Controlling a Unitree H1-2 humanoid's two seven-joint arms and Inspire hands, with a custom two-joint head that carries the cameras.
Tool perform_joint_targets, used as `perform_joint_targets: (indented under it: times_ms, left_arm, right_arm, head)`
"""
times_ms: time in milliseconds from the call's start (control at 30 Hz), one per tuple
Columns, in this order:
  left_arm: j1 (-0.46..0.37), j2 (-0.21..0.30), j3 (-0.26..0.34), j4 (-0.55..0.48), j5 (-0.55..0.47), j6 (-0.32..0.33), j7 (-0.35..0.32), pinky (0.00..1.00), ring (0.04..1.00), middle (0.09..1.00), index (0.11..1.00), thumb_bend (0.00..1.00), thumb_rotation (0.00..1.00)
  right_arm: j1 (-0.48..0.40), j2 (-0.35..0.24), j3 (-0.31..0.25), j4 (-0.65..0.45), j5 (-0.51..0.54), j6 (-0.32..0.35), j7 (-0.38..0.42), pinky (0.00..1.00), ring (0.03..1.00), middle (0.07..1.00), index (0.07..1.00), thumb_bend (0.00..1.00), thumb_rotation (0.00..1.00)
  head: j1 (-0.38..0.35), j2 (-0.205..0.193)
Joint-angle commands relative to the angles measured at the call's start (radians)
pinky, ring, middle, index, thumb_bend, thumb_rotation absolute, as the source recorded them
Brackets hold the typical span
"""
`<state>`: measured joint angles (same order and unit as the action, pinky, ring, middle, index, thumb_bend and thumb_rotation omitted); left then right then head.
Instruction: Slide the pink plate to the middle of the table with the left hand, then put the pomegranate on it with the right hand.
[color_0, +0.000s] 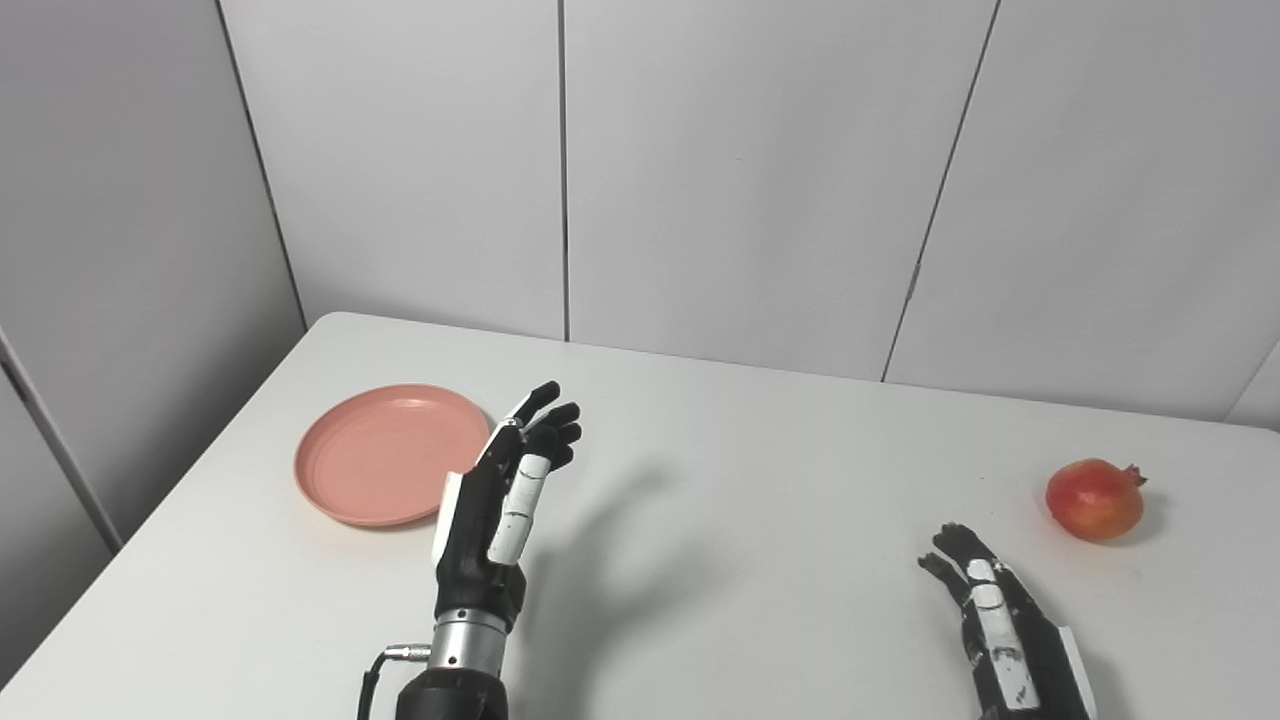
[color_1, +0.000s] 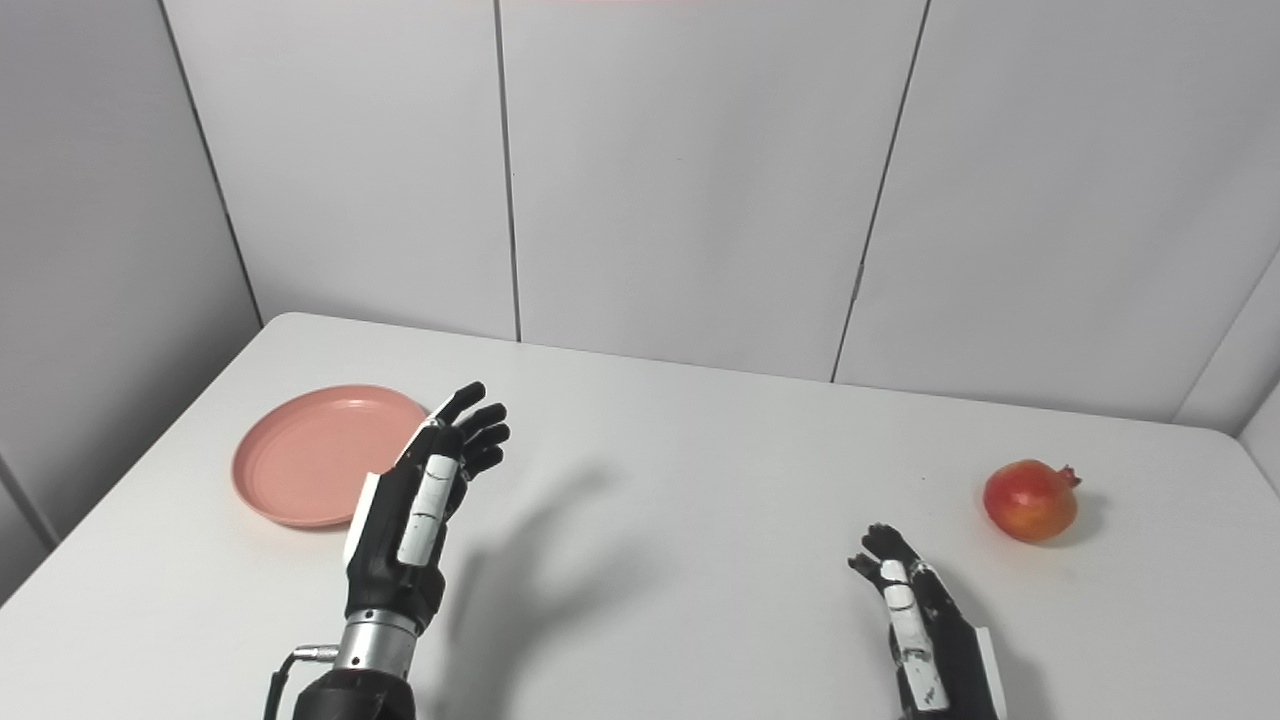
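The two head views are showing nearly the same scene, but the right eye view is taking in more of the right wall panels and the counter's far right corner, while the left eye view is taking in more of the left wall and is cutting the counter off at the right edge. The pink plate (color_0: 385, 455) is lying flat on the white counter (color_0: 760, 500) at the far left, round, shallow, with a raised rim and faint concentric rings inside, and it is holding nothing. The left robot hand (color_0: 500, 490) is standing raised above the counter just to the right of the plate's near right rim, overlapping that rim in both views; whether it is touching the plate cannot be told. Its fingers are spread and slightly curled, gripping nothing, and it is casting a shadow on the counter to its right. The pomegranate (color_1: 1030, 500) is sitting on the counter at the right, well apart from the plate, red with an orange-yellow patch, its small crown pointing up and to the right. The right robot hand (color_1: 915, 610) is hanging low at the near right, near the pomegranate but apart from it, fingers loosely spread and holding nothing.
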<state>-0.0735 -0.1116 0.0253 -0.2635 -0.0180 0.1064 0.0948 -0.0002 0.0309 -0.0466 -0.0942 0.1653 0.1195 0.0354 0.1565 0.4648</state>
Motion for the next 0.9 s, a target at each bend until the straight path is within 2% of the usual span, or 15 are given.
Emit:
perform_joint_targets:
  times_ms: [0, 100, 267, 367, 467, 733, 867]
  left_arm:
    - [-0.066, 0.018, 0.012, -0.036, -0.022, 0.006, -0.01, 0.8, 0.788, 0.78, 0.753, 0.95, 0.75]
    - [-0.112, 0.052, 0.037, -0.029, -0.039, 0.013, -0.018, 0.76, 0.769, 0.773, 0.757, 0.95, 0.74]
    - [-0.18, 0.153, 0.073, -0.017, -0.052, 0.068, -0.052, 0.75, 0.79, 0.814, 0.8, 0.95, 0.79]
    - [-0.225, 0.251, 0.115, 0.039, -0.072, 0.066, -0.084, 0.76, 0.798, 0.821, 0.82, 0.96, 0.82]
    - [-0.254, 0.32, 0.146, 0.099, -0.096, 0.04, -0.113, 0.79, 0.814, 0.832, 0.85, 0.97, 0.85]
    - [-0.313, 0.41, 0.2, 0.161, -0.105, 0.035, -0.114, 0.78, 0.802, 0.818, 0.843, 0.99, 0.86]
    - [-0.341, 0.437, 0.236, 0.179, -0.129, 0.05, -0.114, 0.78, 0.815, 0.828, 0.862, 0.99, 0.86]
  right_arm:
    - [0.014, -0.003, -0.005, 0.0, 0.001, 0.012, -0.005, 1.0, 0.825, 0.836, 0.776, 0.67, 0.7]
    - [0.012, -0.006, -0.006, 0.003, -0.003, 0.011, -0.007, 1.0, 0.828, 0.83, 0.779, 0.69, 0.71]
    - [0.008, -0.006, -0.007, 0.012, -0.001, 0.004, -0.004, 1.0, 0.83, 0.821, 0.773, 0.7, 0.7]
    - [0.006, -0.001, -0.007, 0.013, -0.005, -0.003, -0.01, 1.0, 0.826, 0.811, 0.755, 0.71, 0.69]
    - [0.005, 0.0, -0.007, 0.015, -0.013, -0.013, -0.013, 1.0, 0.822, 0.808, 0.734, 0.69, 0.68]
    - [-0.002, 0.004, -0.01, 0.034, -0.016, -0.033, -0.017, 1.0, 0.815, 0.797, 0.697, 0.65, 0.66]
    - [-0.003, 0.002, -0.011, 0.038, -0.015, -0.033, -0.016, 1.0, 0.81, 0.791, 0.677, 0.65, 0.66]
  head:
    - [0.001, 0.001]
    - [0.003, 0.001]
    - [0.005, 0.001]
    - [0.001, 0.0]
    - [0.0, -0.007]
    - [-0.002, -0.017]
    - [0.002, -0.025]
